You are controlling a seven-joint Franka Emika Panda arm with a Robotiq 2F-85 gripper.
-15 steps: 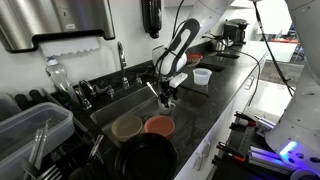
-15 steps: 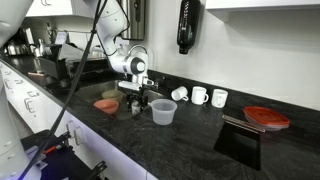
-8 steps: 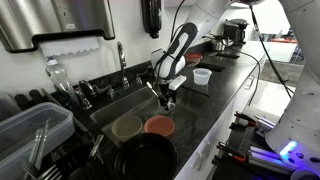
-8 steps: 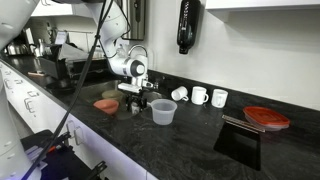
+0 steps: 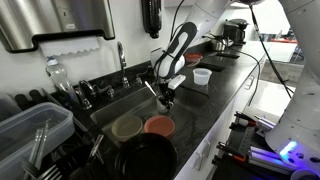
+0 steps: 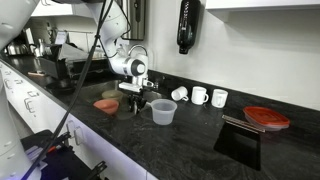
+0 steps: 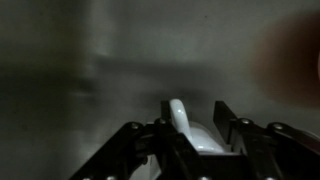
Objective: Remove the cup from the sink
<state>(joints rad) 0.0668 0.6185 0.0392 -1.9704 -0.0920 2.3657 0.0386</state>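
In the wrist view a white cup (image 7: 200, 138) sits between the two dark fingers of my gripper (image 7: 193, 112). The fingers (image 7: 222, 112) stand close on either side of it and are still closing. In both exterior views the gripper (image 5: 167, 100) (image 6: 138, 108) reaches down into the sink (image 5: 120, 103) near its right end. The cup itself can be made out below the fingers in the first of these views.
A red bowl (image 5: 158, 125) and a tan bowl (image 5: 126, 127) lie in the sink's near part, beside a black pan (image 5: 150, 155). The faucet (image 5: 122, 58) stands behind. A clear plastic cup (image 6: 163, 112) and three white mugs (image 6: 199, 96) are on the dark counter.
The fingers are closing around the white cup. The arm has barely moved.
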